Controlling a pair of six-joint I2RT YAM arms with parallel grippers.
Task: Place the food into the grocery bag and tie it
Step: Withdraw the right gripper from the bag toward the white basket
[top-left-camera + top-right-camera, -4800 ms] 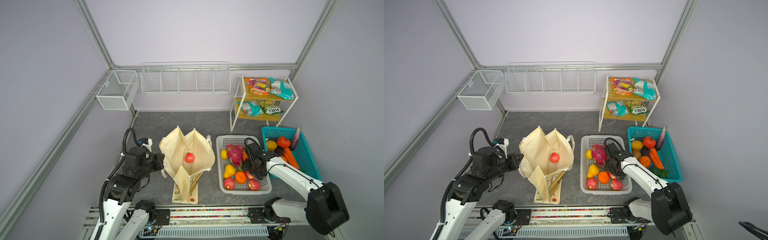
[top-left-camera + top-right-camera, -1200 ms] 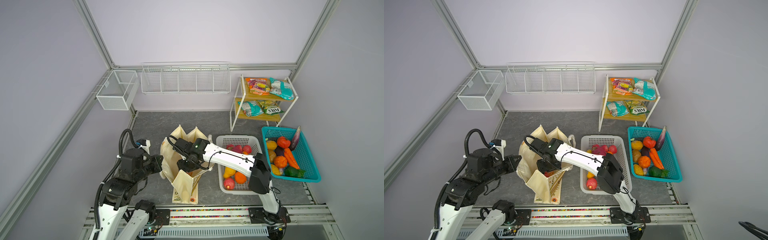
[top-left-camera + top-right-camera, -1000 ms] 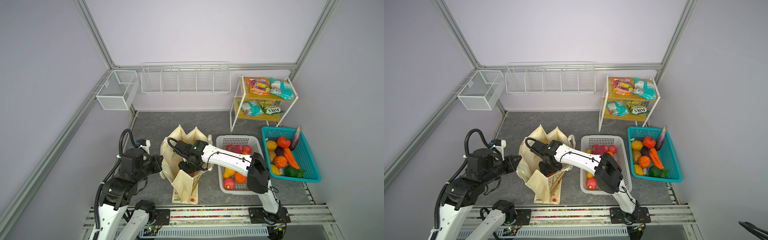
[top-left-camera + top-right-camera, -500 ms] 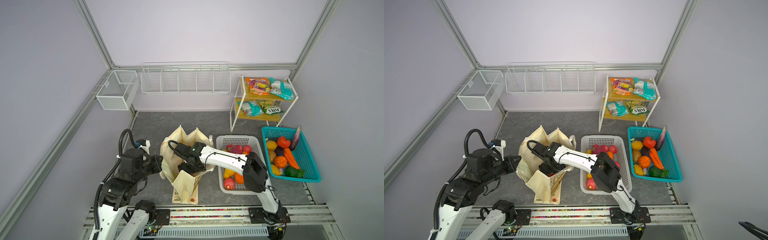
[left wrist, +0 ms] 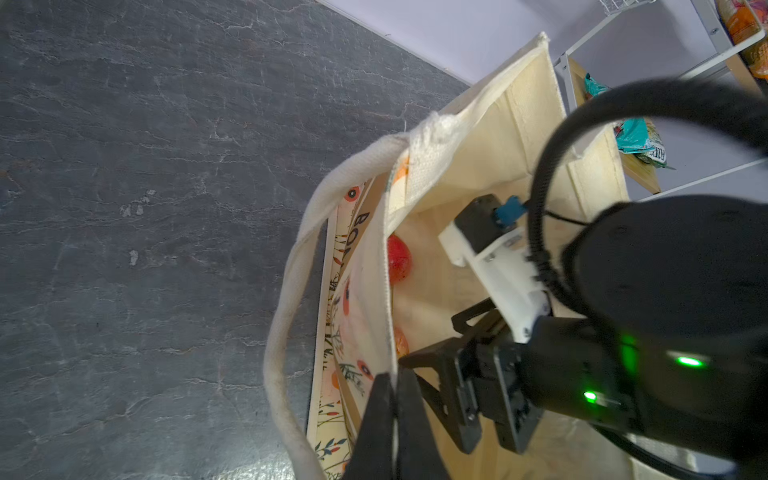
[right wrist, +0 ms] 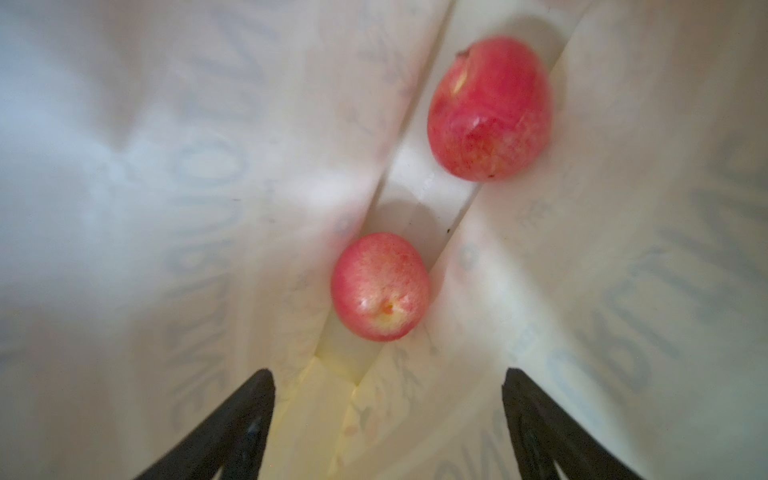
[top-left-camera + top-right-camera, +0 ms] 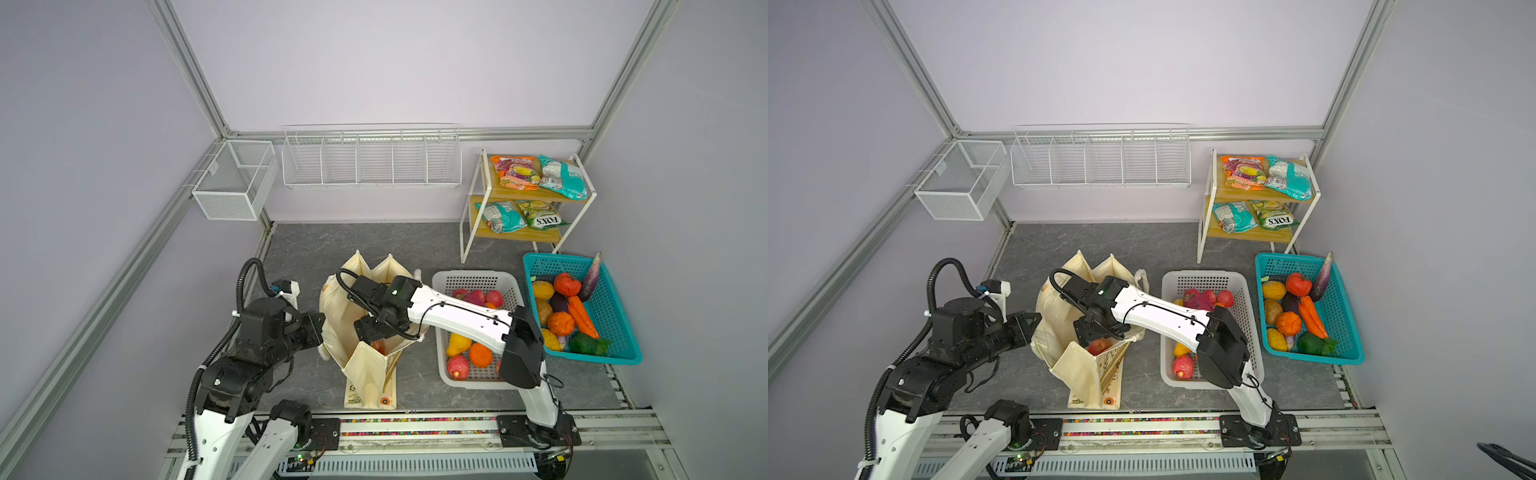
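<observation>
Hovering in grocery bag (image 7: 365, 370), right jaws agape | right wrist view: two apples (image 6: 380, 286); top views: one | left jaws pinch rim

A large cream canvas tote bag (image 7: 368, 372), printed with flowers and a tan lettered band, stands upright with its mouth gaping and untied, and a long cream strap handle (image 5: 286, 291) droops loose at its side. A larger red apple (image 6: 490, 110) and a smaller red apple (image 6: 380, 286) lie apart on its creased bottom. A pink dragon fruit (image 7: 473, 297), a yellow fruit (image 7: 457, 344) and an orange (image 7: 481, 354) lie in the white perforated plastic basket (image 7: 473, 275) just beside the bag. Orange carrots (image 7: 582, 316) and a purple eggplant (image 7: 592, 276) lie in the teal plastic basket (image 7: 557, 257). Crinkly snack packets (image 7: 563, 176) lie on the two-tier wooden rack (image 7: 528, 192).
</observation>
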